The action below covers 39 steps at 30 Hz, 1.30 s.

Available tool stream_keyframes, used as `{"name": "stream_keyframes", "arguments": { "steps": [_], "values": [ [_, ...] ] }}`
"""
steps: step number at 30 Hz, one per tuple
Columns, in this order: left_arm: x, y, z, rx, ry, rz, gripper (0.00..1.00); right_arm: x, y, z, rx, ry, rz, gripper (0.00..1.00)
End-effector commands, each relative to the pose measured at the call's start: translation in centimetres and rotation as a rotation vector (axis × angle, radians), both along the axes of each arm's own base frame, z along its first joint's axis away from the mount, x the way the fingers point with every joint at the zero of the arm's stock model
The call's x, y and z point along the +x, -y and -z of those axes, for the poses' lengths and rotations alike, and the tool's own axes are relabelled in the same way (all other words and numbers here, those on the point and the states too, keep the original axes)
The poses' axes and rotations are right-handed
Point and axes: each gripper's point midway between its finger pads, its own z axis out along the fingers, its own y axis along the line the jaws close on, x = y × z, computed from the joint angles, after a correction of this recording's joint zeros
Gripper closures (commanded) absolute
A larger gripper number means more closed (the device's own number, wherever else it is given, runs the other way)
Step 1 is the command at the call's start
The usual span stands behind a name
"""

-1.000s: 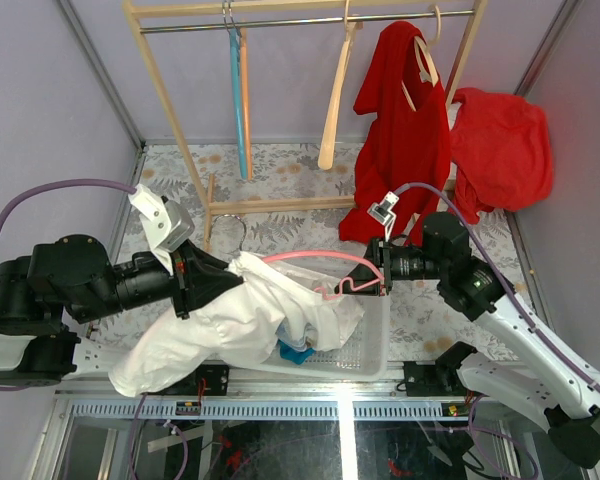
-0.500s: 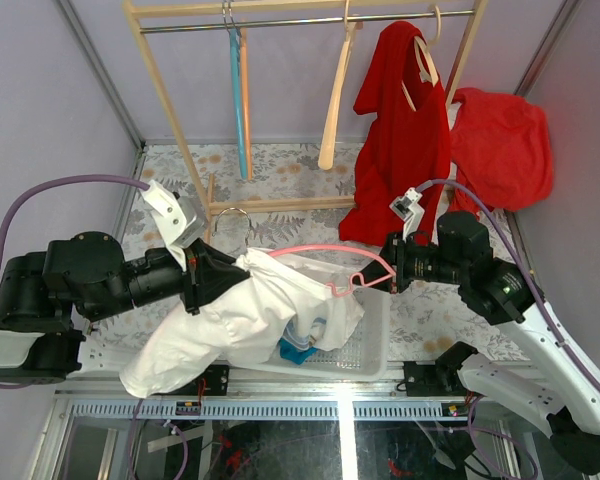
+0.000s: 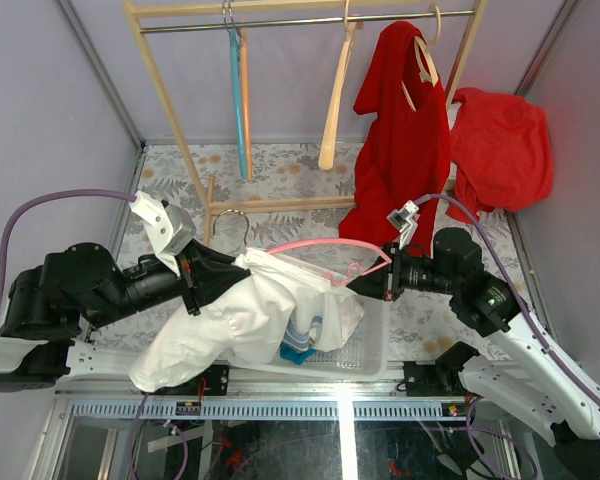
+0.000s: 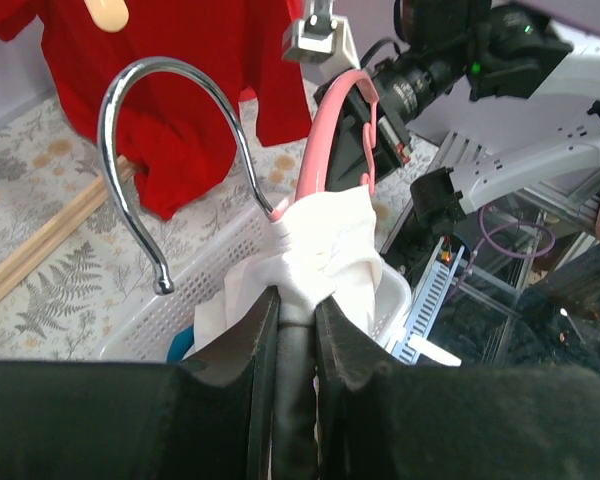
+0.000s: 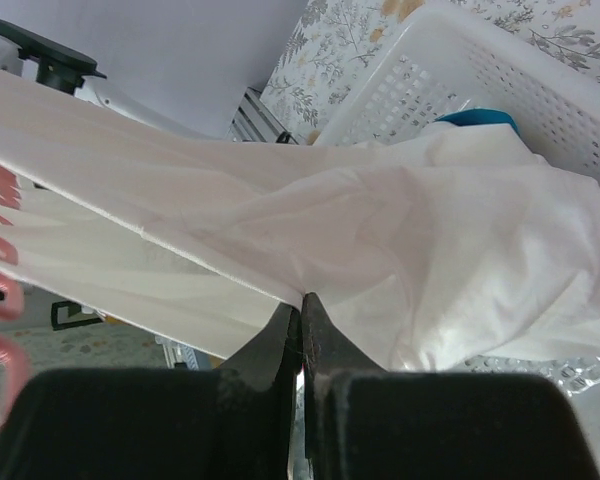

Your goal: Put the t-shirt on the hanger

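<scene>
Grippers, two: my left gripper [image 4: 298, 298] is clamped tight on the one t-shirt [image 3: 250, 312] at the single hanger [image 3: 320, 243] neck, above one basket [image 3: 376, 338]. Only the right wrist view shows my right gripper [image 5: 302, 303] closed, apparently pinching shirt fabric.

Pale lilac walls [image 3: 50, 110] close in the space on three sides. A light wooden clothes rack [image 3: 167, 100] with a metal rail [image 3: 290, 20] stands at the far end of the desk [image 3: 290, 165], whose surface bears a fern pattern.
</scene>
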Motion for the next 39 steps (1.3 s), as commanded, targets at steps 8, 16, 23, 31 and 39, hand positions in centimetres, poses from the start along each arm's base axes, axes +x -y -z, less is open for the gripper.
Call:
{"name": "stream_keyframes", "arguments": {
  "steps": [8, 16, 23, 31, 39],
  "values": [
    [0.9, 1.0, -6.5, -0.313, 0.109, -0.030, 1.00, -0.1, -1.4, -0.2, 0.140, -0.050, -0.027, 1.00],
    [2.6, 1.7, -4.6, -0.222, 0.113, -0.123, 1.00, -0.8, -1.0, -1.1, 0.165, -0.047, -0.026, 1.00],
    [2.1, 2.2, -2.7, -0.129, 0.053, -0.103, 1.00, 0.5, 1.0, -1.4, 0.073, 0.008, 0.124, 1.00],
    [1.1, 1.9, -0.8, -0.065, -0.026, -0.067, 1.00, 2.6, 3.5, -1.0, -0.127, 0.079, 0.255, 1.00],
    [1.1, 0.0, -0.3, -0.058, -0.046, -0.092, 1.00, 3.0, 4.7, -0.7, -0.199, 0.104, 0.296, 1.00]
  ]
}}
